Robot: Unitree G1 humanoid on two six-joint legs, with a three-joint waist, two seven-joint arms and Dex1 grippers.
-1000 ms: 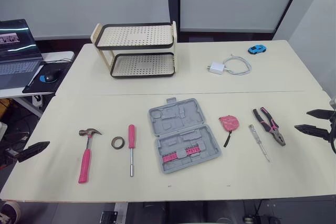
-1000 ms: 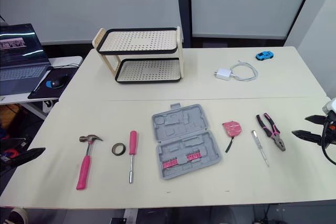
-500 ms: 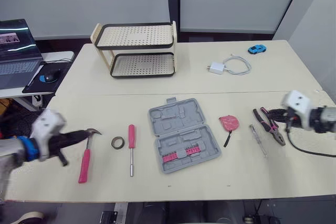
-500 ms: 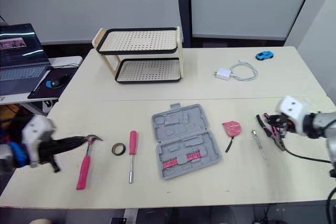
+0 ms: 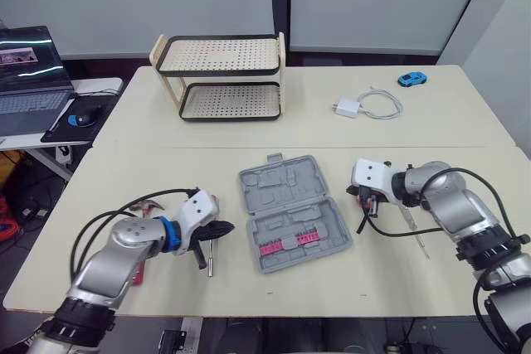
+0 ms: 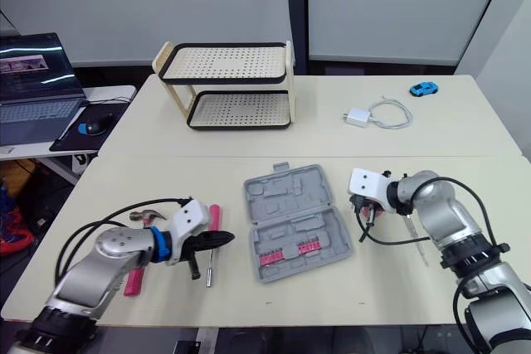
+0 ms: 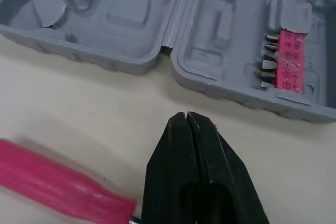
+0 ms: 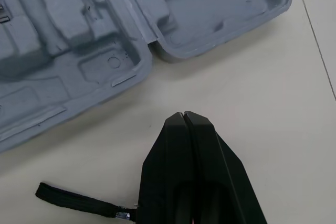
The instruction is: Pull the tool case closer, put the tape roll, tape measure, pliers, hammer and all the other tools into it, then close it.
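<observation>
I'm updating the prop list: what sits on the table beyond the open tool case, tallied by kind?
Two-tier shelf rack: 1
Charger with cable: 1
Blue toy car: 1
Total: 3

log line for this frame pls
tool case: open, only bits inside | left gripper: shut, empty, at its left side | right gripper: shut, empty, at its right side | screwdriver: on table by left gripper
</observation>
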